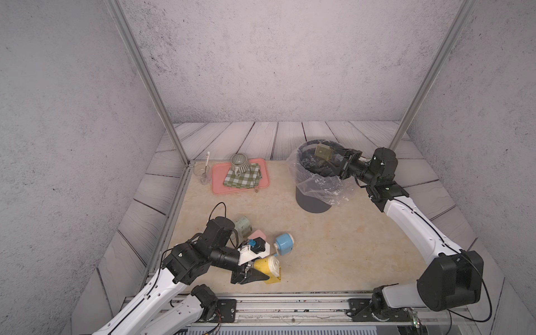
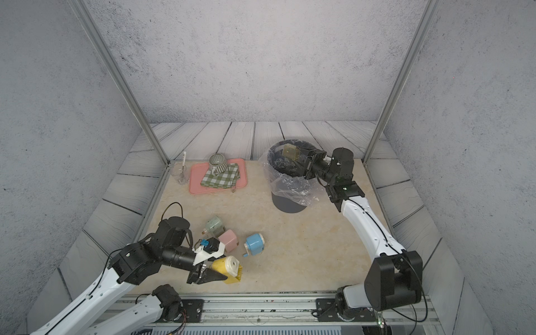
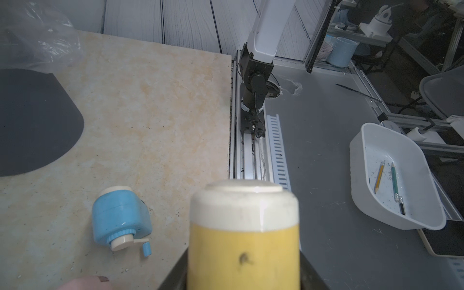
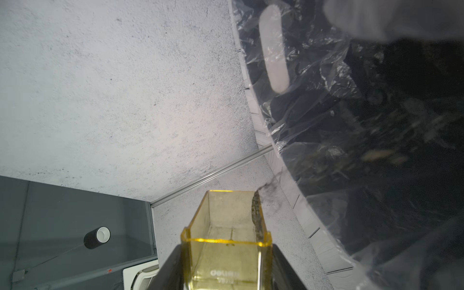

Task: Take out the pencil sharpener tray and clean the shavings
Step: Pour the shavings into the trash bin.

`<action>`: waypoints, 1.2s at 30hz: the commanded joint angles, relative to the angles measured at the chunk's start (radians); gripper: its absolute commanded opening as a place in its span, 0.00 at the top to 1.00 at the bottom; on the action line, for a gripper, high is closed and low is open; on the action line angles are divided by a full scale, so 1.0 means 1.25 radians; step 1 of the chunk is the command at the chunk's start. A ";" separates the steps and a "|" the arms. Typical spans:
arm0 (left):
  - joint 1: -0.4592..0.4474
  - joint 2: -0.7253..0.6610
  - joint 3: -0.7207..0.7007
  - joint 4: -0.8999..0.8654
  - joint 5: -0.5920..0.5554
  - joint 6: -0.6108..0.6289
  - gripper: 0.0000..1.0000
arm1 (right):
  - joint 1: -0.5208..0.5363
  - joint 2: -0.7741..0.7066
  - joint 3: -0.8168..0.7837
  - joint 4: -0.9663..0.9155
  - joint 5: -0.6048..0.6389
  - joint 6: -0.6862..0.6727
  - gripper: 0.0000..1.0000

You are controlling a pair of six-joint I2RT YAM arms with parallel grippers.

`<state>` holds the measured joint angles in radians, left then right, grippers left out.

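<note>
**Step in hand: emptying.** The tray [image 4: 226, 226], clear yellow, is clamped by its near end in the right gripper [image 1: 334, 156], whose jaws stand partly apart at the tray's width. The tray projects ahead of the jaws over the mouth of the bin [image 1: 311, 200]. It is rolled so that one side wall faces the opening. A dark strip of shavings [image 4: 256, 216] clings to that wall, and a thin wisp of dust trails off its far corner. The tray floor looks nearly bare.

**Next move (judgement).** Roll the wrist further or shake, keeping the tray above the bag [image 1: 324, 185], until the strip drops. Then the tray can go back to its sharpener [image 3: 243, 238].

**Containers.**
- Bin, below the right gripper: it is lined with the clear bag. Blurred pale flecks inside are probably shavings.
- Tub [image 3: 354, 175], white, off the table beyond the left gripper [image 1: 255, 270]: it holds two pencils [image 3: 394, 183].
- Glass [image 1: 202, 173], well ahead of the left gripper: it holds a white stick.
- Mug [image 1: 240, 162], just beside the glass: its contents cannot be seen.

The left gripper is closed on the yellow sharpener. A blue sharpener [image 3: 120, 218] lies just beside it.
</note>
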<state>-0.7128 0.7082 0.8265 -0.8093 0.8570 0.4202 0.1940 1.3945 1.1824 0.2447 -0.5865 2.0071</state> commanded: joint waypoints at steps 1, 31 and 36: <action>0.002 -0.009 0.000 0.016 0.001 -0.007 1.00 | 0.002 -0.010 -0.023 0.116 -0.022 0.315 1.00; 0.002 -0.016 0.003 0.013 -0.035 0.004 1.00 | -0.052 0.036 0.163 -0.263 -0.170 0.014 1.00; 0.002 -0.004 -0.008 0.053 -0.021 -0.021 1.00 | -0.048 -0.026 0.062 -0.194 -0.127 0.123 1.00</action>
<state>-0.7128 0.7013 0.8200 -0.7948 0.8017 0.4103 0.1333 1.3922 1.3121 -0.1028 -0.7319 2.0026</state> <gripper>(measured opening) 0.517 0.495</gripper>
